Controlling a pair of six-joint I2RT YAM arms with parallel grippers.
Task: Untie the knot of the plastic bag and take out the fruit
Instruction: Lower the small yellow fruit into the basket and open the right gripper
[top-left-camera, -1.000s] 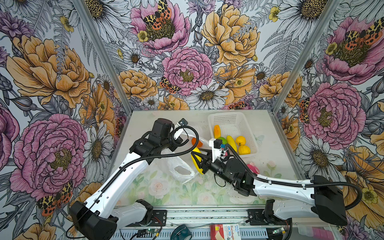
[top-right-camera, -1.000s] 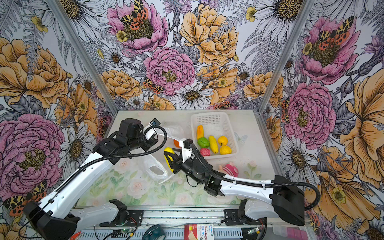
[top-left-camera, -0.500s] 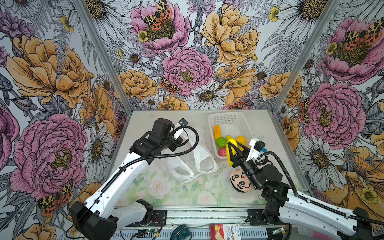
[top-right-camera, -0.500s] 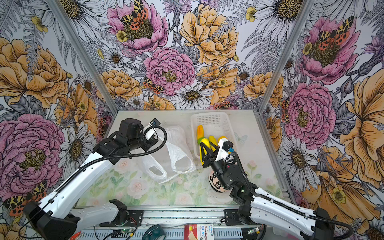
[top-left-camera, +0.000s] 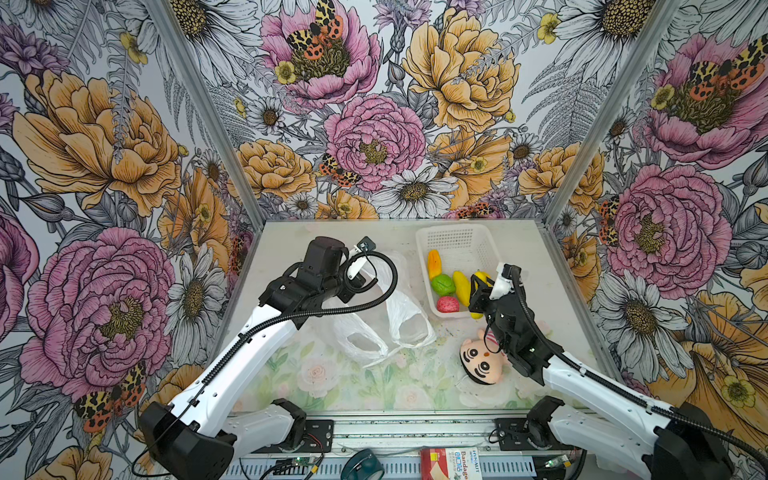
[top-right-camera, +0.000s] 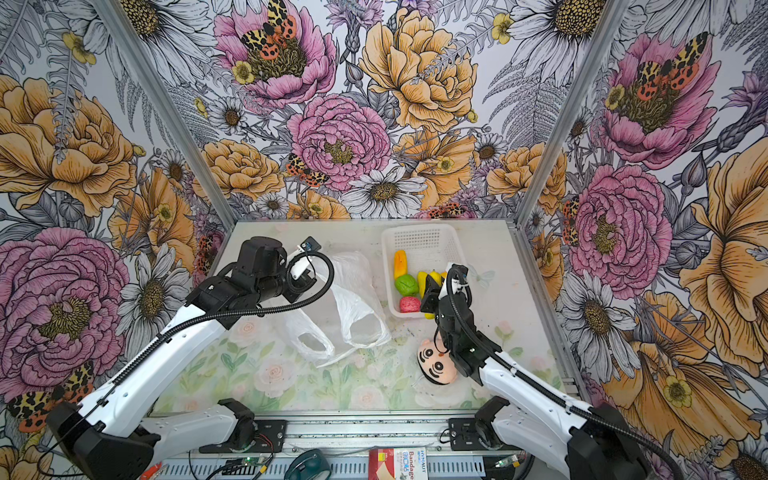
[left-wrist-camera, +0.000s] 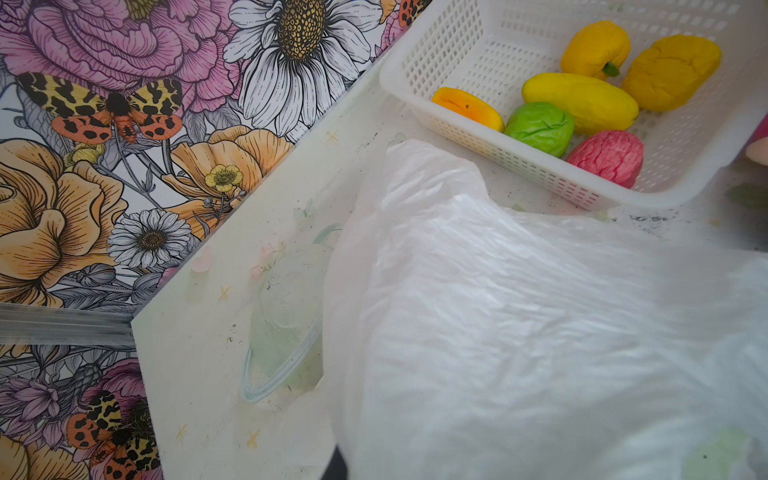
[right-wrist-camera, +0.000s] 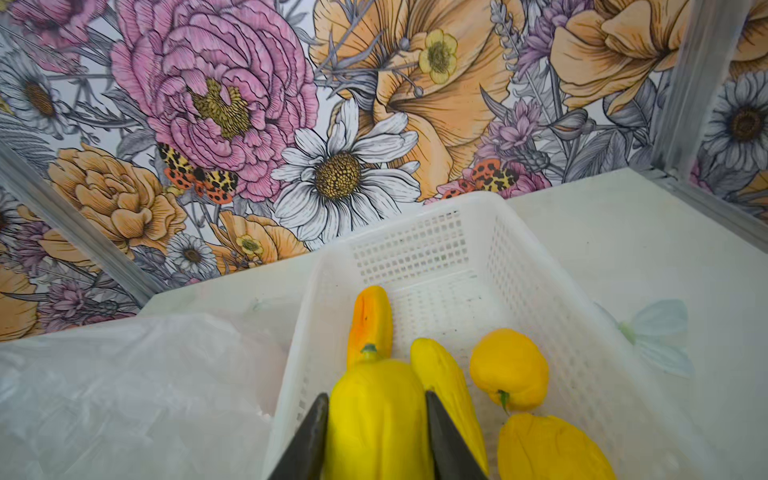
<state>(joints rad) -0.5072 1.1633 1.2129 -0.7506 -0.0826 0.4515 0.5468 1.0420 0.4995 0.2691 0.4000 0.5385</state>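
Bag (top-left-camera: 395, 307) lies mid-table beside the basket (right-wrist-camera: 411, 253), knot undone and both handle loops slack. The left gripper (top-left-camera: 360, 281) is closed, apparently pinching the bag's rear film, though its fingers barely show. Step in hand is unloading: the right gripper (right-wrist-camera: 376, 397), part-open, clamps a yellow fruit (right-wrist-camera: 374, 436) over the basket's near end among other fruit. Next move calls for opening the jaws inside the rim, then checking the bag for leftovers.

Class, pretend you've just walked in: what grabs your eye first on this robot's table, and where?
The right gripper clamps a yellow toy fruit over the white basket of bright fruit at the far right. A crumpled plastic bag lies in the middle, and a plush doll stares up near the front right.
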